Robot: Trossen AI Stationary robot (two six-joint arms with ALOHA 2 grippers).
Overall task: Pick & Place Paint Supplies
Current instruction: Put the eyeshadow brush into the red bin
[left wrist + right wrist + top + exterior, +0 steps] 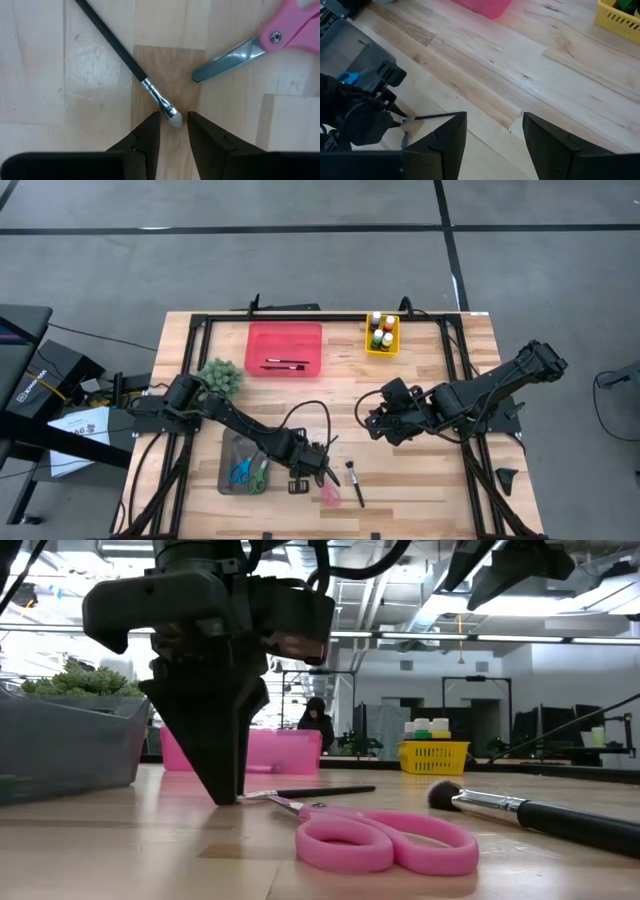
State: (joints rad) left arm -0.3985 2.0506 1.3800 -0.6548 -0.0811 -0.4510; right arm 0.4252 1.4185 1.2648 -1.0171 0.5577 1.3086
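Lying flat on the desk (420,490) near its front edge, the thin dark-handled paintbrush (127,62) has its pale bristle tip between the left fingers (150,137), while its black handle runs away from them at a slant. Those fingers stand narrowly apart on either side of the tip, points down on the wood, not closed on it. The left gripper (322,468) hangs at the end of an arm that reaches from the desk's left edge diagonally toward the front middle, its wrist turned straight down.

Just beside the brush tip lie pink scissors (385,840), blades toward the brush. A thicker brush with a dark bushy head (535,812) lies close by, its long axis running front to back on the desk. A grey tray (240,465) holding blue and green scissors sits just left of the gripper.

Near the back edge, a pink bin (285,348) holds two more brushes lying lengthwise, and a yellow basket (382,335) holds upright paint bottles. A fuzzy green tuft (221,377) sits by the left arm's base.

The right gripper (372,420) hovers over the desk's middle, arm folded in from the right edge, fingers (445,140) about half open with nothing between them.
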